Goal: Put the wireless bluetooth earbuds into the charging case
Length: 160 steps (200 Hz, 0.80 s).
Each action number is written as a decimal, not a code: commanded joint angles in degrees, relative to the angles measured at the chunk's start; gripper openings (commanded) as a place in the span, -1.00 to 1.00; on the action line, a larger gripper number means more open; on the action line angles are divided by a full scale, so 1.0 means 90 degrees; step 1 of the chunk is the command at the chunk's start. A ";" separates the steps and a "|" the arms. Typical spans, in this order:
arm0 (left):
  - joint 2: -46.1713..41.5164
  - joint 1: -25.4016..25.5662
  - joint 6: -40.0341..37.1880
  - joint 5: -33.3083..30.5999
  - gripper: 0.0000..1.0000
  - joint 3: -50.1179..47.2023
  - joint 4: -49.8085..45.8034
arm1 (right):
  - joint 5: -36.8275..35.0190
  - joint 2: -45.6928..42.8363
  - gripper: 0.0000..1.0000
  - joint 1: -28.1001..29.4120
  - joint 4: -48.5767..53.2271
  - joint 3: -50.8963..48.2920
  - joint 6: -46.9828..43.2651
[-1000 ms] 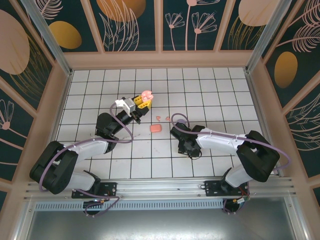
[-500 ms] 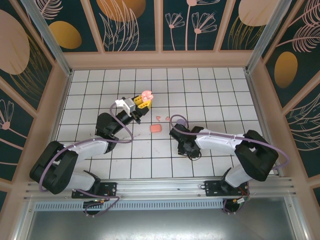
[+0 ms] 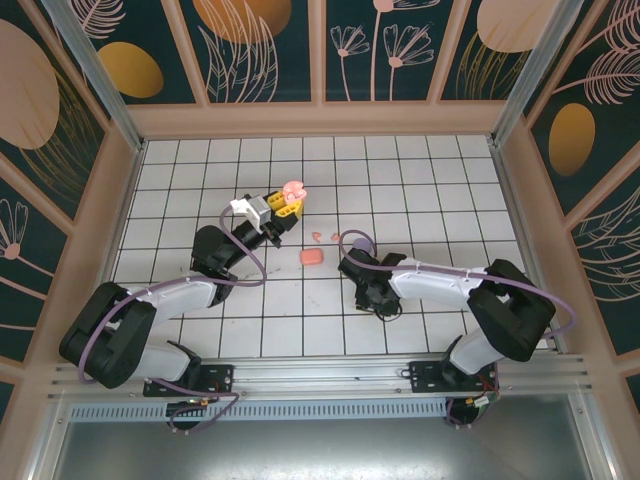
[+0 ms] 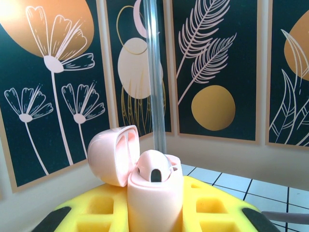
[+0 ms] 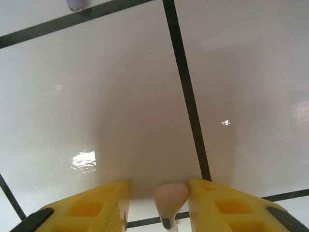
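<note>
Pale pink earbud [image 5: 170,199] sits between the right claw's [image 5: 158,187] fingers, low over the table [image 5: 120,96] near its middle. Can't tell if it's actually pinched. Left claw [image 4: 154,217] is clenched on the open charging case [image 4: 153,191], further left and back.

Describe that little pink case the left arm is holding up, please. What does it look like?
The charging case is a small, rounded box of smooth, glossy pale pink plastic. It stands upright, pinched between the yellow fingers of the left tool. Its hinged lid is flipped open to the left, showing a hollow inside. A rounded pale pink piece with a dark slot sits in the case's mouth, possibly an earbud seated there.
</note>
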<state>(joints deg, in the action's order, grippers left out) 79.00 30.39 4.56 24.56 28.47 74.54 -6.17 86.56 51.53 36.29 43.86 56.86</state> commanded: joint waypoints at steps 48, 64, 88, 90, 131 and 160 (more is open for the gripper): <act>-0.0038 0.0027 -0.0103 -0.0006 -1.00 0.0071 0.0145 | -0.0222 0.0299 -0.40 -0.0076 0.0013 -0.0166 -0.0273; -0.0028 0.0025 -0.0104 -0.0005 -1.00 0.0088 0.0121 | -0.0215 0.0286 -0.44 -0.0071 -0.0008 -0.0198 -0.0287; -0.0027 0.0031 -0.0096 0.0003 -1.00 0.0117 0.0077 | -0.0222 0.0221 -0.53 -0.0071 -0.0043 -0.0241 -0.0346; -0.0028 0.0031 -0.0089 0.0000 -1.00 0.0118 0.0077 | -0.0222 0.0212 -0.53 -0.0071 -0.0047 -0.0243 -0.0350; -0.0026 0.0025 -0.0084 0.0025 -1.00 0.0150 0.0019 | -0.0251 0.0070 -0.60 -0.0071 -0.0097 -0.0259 -0.0418; -0.0046 0.0029 -0.0079 0.0025 -1.00 0.0177 -0.0018 | -0.0295 -0.0063 -0.71 -0.0071 -0.0107 -0.0172 -0.0462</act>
<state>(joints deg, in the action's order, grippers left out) 79.00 30.39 4.56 24.58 28.51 73.87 -6.00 86.02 51.46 35.00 43.72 53.74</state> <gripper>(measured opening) 0.213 0.170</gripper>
